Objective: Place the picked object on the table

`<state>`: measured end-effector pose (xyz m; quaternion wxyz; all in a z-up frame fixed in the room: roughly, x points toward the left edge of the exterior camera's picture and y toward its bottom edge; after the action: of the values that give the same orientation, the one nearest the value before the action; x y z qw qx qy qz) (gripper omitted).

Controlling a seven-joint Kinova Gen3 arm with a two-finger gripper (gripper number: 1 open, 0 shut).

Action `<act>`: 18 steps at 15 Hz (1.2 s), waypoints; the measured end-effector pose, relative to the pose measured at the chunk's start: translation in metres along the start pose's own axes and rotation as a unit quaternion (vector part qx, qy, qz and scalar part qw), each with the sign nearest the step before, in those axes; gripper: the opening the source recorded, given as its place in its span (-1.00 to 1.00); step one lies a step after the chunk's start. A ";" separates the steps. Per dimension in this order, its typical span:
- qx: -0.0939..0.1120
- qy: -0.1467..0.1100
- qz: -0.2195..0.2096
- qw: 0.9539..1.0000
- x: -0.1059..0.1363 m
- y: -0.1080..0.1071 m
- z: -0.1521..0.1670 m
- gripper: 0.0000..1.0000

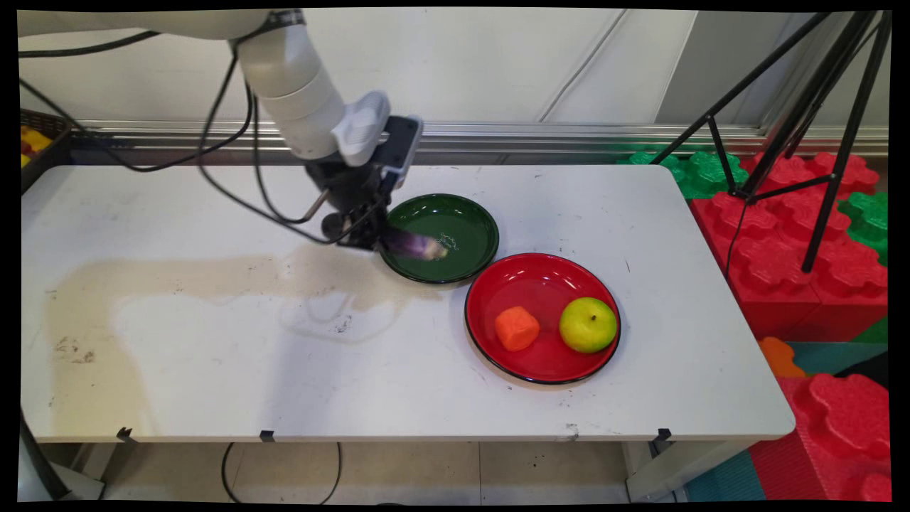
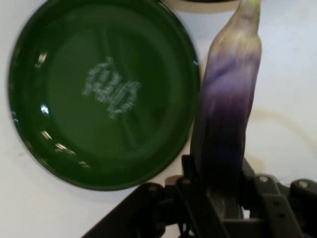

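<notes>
My gripper (image 1: 384,240) is shut on a purple eggplant (image 1: 416,246) and holds it by its dark end, well above the table beside the green plate (image 1: 469,213). In the hand view the eggplant (image 2: 229,104) rises between my fingers, its pale tip pointing away from me, beside the green plate (image 2: 64,59) and over the white table. A red plate (image 1: 547,274) to the right of the green one carries an orange piece (image 1: 517,328) and a green apple (image 1: 588,324).
A yellowish stain (image 1: 185,274) spreads across the white table (image 1: 213,384) on its left half. A black tripod (image 1: 810,135) and red and green foam blocks (image 1: 796,235) stand off the table's right end. A dark basket (image 1: 39,139) sits at the far left.
</notes>
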<state>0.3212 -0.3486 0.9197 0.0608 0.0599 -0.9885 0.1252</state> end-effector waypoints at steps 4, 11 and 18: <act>-0.017 -0.004 0.030 0.999 -0.005 0.023 -0.005 -1.00; -0.039 -0.031 0.059 0.997 -0.001 0.042 0.016 -1.00; -0.046 -0.040 0.080 0.995 0.014 0.043 0.051 -1.00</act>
<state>0.2967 -0.3218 0.8620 0.0138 -0.0172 -0.9965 0.0811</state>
